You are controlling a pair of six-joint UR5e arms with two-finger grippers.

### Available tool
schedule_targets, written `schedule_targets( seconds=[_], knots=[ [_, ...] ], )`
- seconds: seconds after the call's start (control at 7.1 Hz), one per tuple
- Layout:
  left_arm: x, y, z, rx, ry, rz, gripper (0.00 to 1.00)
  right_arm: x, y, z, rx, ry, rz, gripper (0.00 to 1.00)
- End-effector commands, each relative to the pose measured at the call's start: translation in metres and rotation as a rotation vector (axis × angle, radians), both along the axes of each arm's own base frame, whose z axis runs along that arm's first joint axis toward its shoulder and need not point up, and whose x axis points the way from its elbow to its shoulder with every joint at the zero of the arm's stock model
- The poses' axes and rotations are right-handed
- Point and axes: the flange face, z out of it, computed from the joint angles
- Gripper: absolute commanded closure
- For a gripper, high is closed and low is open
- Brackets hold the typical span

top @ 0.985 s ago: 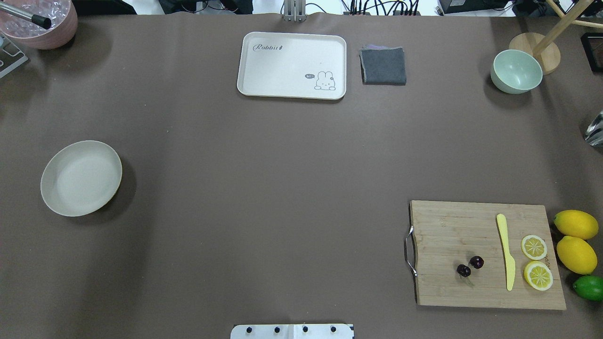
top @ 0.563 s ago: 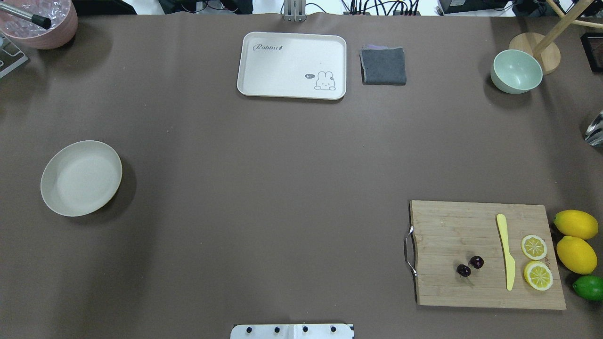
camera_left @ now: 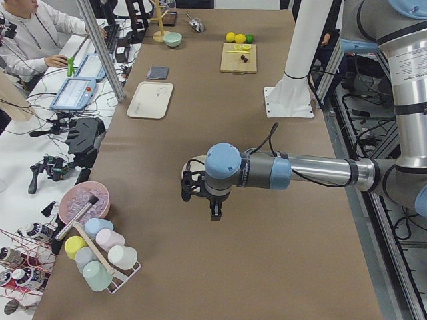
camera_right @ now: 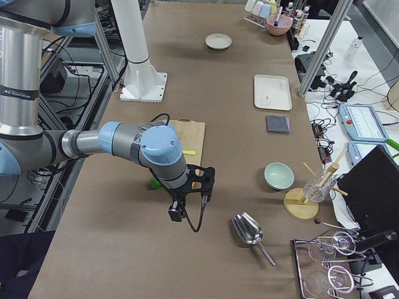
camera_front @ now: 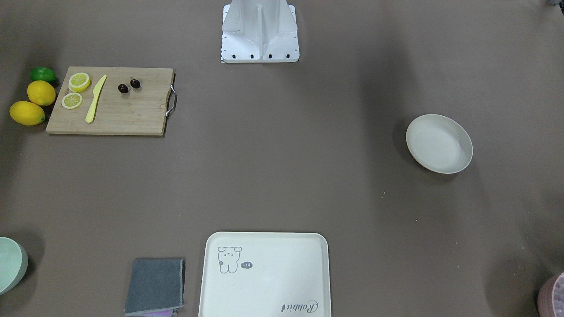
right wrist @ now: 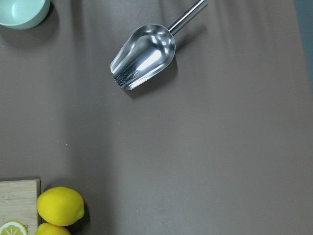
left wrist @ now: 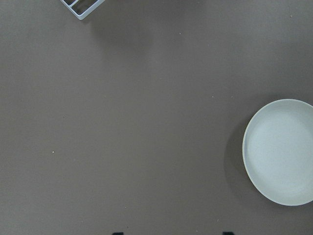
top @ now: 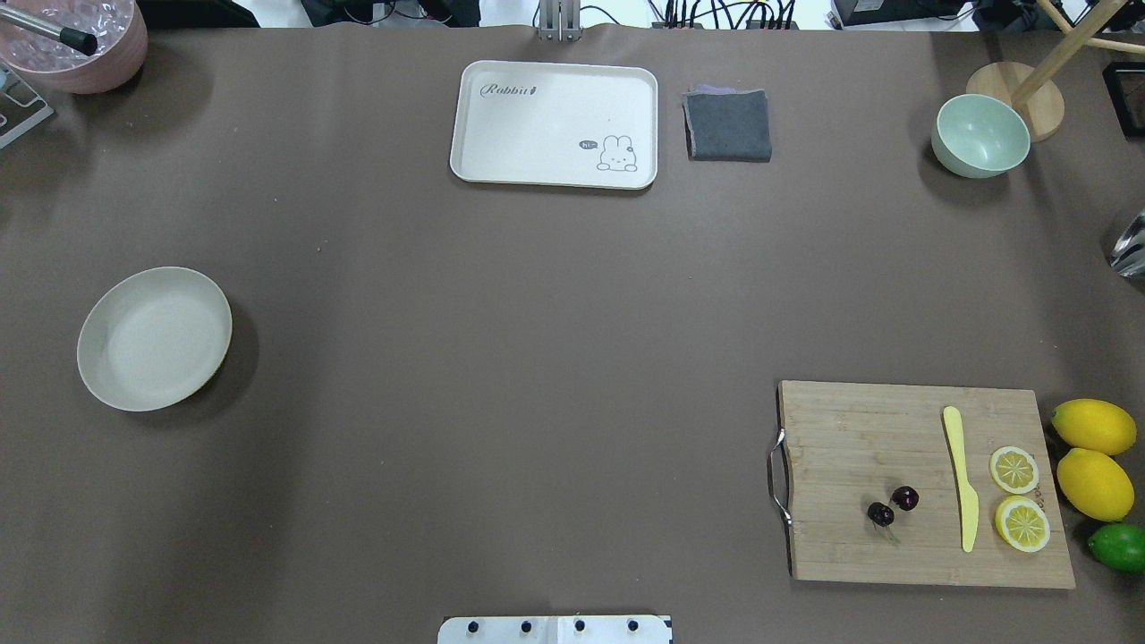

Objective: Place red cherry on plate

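two dark, glossy little globes make up the red cherry (top: 893, 506). they are maroon going on black and far smaller than the lemons. they lie close together on the wooden cutting board (top: 859, 429), and a thin stem pokes out beside one of them. i cannot make out whether it joins the pair.

the right pincer (camera_right: 207, 180) hangs above the table (top: 501, 358), off the board's outer end. only the side view shows it, so i cannot tell how far its jaws are parted, but it grips nothing. between it and the cherry lie two whole lemons (top: 1093, 427) and a lime (top: 1118, 546), just beside the board's edge. then come two lemon slices (top: 1014, 470) and a yellow knife (top: 962, 478) on the board itself. a steel scoop (right wrist: 144, 56) lies near this pincer on the side away from the board, and a pale green bowl (top: 980, 135) sits beyond the scoop.

the left pincer (camera_left: 216, 216) hovers over the table's other end, well apart from the cherry, and its jaws are mostly open. the plate (top: 154, 338) sits just beside it, a round, plain, cream-white dish with a raised rim. a cream tray (top: 555, 123) and a folded grey cloth (top: 728, 125) lie along the far edge, away from both pincers.
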Motion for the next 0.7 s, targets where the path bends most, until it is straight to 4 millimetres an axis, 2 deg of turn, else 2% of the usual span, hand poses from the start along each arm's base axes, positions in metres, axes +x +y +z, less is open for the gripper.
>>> schedule_targets(
  seconds=[0.0, 0.14, 0.28, 0.42, 0.56],
  knots=[
    [0.054, -0.028, -0.020, 0.008, -0.020, 0.053, 0.02, 0.001, 0.001, 0.002, -0.002, 0.000, 0.000, 0.00],
    [0.081, -0.035, -0.006, 0.022, -0.058, 0.068, 0.02, 0.000, 0.002, 0.002, -0.003, 0.000, 0.000, 0.00],
    [0.104, -0.051, 0.011, 0.023, -0.052, 0.043, 0.02, 0.000, 0.002, 0.002, -0.004, 0.003, -0.001, 0.00],
    [0.139, -0.074, 0.021, 0.005, -0.041, 0.012, 0.02, 0.001, 0.003, 0.003, -0.007, 0.005, 0.002, 0.00],
    [0.181, -0.083, 0.020, 0.010, -0.065, -0.006, 0.02, 0.001, 0.004, 0.004, -0.009, -0.001, 0.004, 0.00]
  ],
)
